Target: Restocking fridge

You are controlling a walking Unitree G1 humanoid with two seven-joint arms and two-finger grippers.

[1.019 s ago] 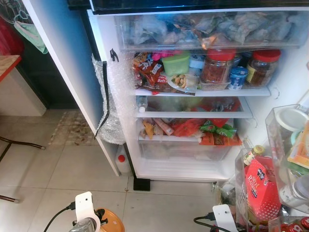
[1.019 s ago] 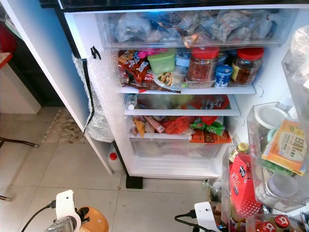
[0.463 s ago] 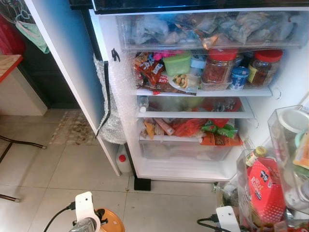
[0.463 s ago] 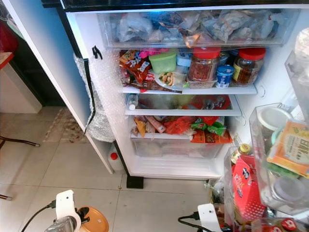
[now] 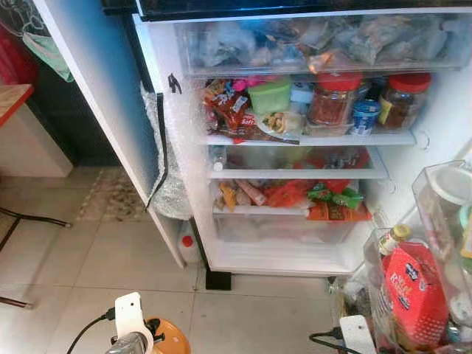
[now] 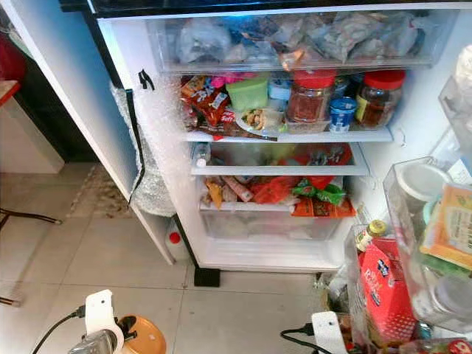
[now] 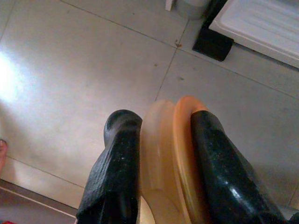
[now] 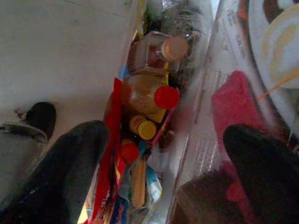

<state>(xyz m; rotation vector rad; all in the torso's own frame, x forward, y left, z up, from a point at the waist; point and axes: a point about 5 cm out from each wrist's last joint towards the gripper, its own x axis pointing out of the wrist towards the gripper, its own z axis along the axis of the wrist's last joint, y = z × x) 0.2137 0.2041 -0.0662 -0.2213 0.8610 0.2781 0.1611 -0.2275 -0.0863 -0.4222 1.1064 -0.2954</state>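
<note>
- Our left hand pinches an orange lid, or a flat round thing like it, edge-on between both fingers, low over the floor and well short of the fridge. The grip spans its whole thickness, but we judge it could twist or slip out as we lift it toward a shelf.
- Our right hand is spread wide and holds nothing. It hangs over the door bin, where bottles and packets stand tightly packed; a careless reach there could knock a bottle over or catch a finger on the clear wall.
- The top shelf already carries a green tub, two red-lidded jars and snack bags up to its edge. Pushing anything more in could shove a bag out onto the floor.
- The lower shelves are just as full of wrapped food, and the drawer beneath looks the roomiest place left.
- The open door holds a red box close to our right arm, so a wide swing could strike it.
- The pale tiled floor runs up to the fridge, a rug lies to our left, and a wooden corner shows at the far left edge.
</note>
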